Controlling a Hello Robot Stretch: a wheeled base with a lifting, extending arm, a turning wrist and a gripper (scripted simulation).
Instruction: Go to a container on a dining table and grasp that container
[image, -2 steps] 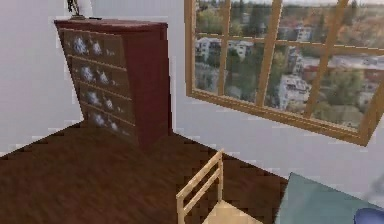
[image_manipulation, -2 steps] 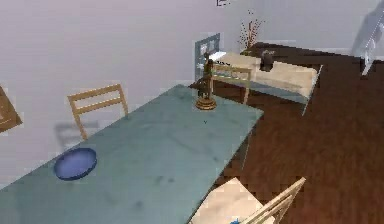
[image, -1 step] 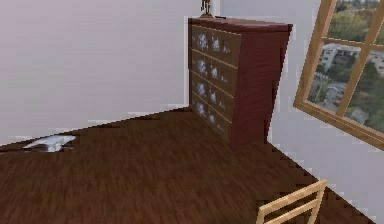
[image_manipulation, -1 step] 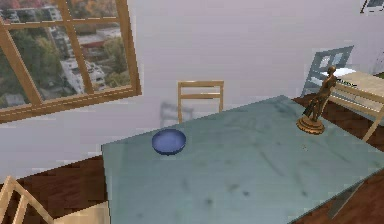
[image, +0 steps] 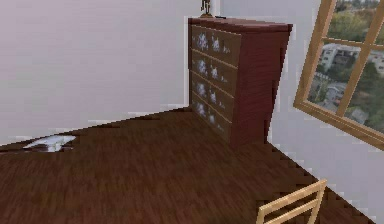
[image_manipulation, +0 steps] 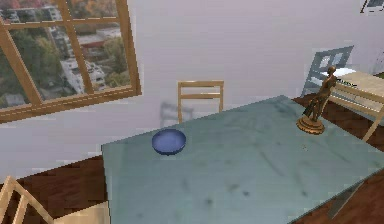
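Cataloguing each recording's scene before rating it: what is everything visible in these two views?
table: one, pale green-grey top, arm side view's middle
bowl: one, blue, on the table's left part
statue: one, bronze, at the table's far right
chairs: four; three light wood, behind table, lower left, right; one grey-blue, upper right
window: one, wood-framed, arm side view's upper left
dresser: one, dark red-brown, forward view's middle
figurine: one, dark, atop the dresser
forward window: one, wood-framed, forward view's right; maybe the same
chair back: one, light wood, forward view's bottom; maybe a repeat
pale object: one, whitish, on floor, forward view's left
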